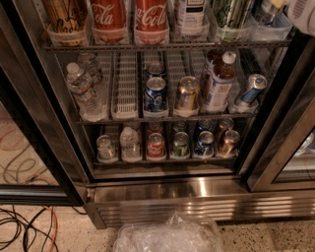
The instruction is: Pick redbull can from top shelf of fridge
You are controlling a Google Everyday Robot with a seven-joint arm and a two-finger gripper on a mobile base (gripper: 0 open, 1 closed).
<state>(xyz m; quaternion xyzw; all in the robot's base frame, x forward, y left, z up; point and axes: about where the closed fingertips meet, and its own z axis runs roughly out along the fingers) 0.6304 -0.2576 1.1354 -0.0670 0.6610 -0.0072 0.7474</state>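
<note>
The fridge (162, 189) stands open before me, with black door frames and a steel base panel. The top shelf (162, 47) runs along the top of the view with clear trays. It holds a tan can, two Coca-Cola cans (129, 17), a white-labelled can (192, 14) and a green-and-black can (231, 15). The redbull can (268, 10) is at the far right, silvery-grey and cut off by the frame's top. A white part of my arm (302, 14) shows in the top right corner, just right of the redbull can. Only a tan bit of the gripper itself shows.
The middle shelf holds water bottles (83, 88), a blue can (155, 94), a gold can, a white-capped bottle (219, 81) and a leaning silver-blue can (250, 89). Several small cans stand on the bottom shelf (162, 170). Crumpled clear plastic (170, 236) and cables (24, 226) lie on the floor.
</note>
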